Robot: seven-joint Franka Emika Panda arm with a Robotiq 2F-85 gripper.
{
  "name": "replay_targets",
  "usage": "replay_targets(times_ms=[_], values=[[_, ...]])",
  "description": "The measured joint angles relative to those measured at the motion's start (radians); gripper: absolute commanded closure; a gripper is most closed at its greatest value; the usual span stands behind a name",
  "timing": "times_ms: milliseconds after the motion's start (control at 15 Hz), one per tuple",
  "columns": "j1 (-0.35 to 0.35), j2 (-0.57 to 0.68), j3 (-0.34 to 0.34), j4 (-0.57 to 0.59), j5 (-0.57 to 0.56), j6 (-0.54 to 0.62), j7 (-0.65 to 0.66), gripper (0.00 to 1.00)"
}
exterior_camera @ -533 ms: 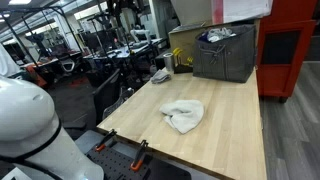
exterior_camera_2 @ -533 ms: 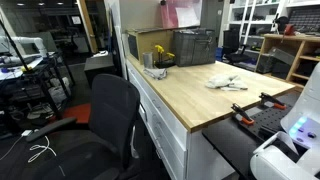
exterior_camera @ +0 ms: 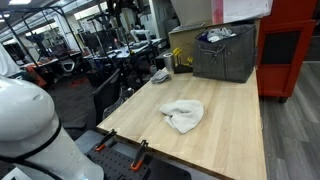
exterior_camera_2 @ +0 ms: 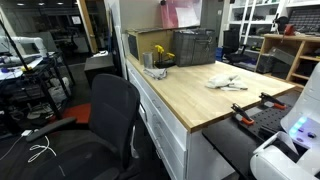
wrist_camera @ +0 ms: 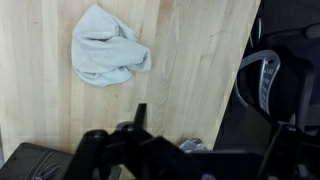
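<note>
Fingers (wrist_camera: 140, 118) apart; cloth (wrist_camera: 108, 45) bunched, axis unclear

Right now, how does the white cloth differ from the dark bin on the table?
The white cloth lies crumpled mid-table; the dark bin stands upright at one end. The cloth is pale and small, the bin dark and bulkier. Both rest on the table.

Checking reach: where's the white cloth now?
The white cloth lies on the wooden table, apart from the grey crate; upper left in the wrist view.
</note>
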Motion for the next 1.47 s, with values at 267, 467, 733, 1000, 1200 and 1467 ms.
replay_targets(times_ms=[267,467,733,1000,1200,1467], values=[[0.000,0.000,0.000,0.000,0.000,0.000,0.000,0.00],[0.000,0.000,0.000,0.000,0.000,0.000,0.000,0.00],[0.000,0.000,0.000,0.000,0.000,0.000,0.000,0.00],[-0.001,0.001,0.001,0.000,0.000,0.000,0.000,0.00],[-0.005,0.031,0.002,0.000,0.000,0.000,0.004,0.00],[-0.022,0.129,0.000,0.012,0.004,0.004,0.005,0.00]])
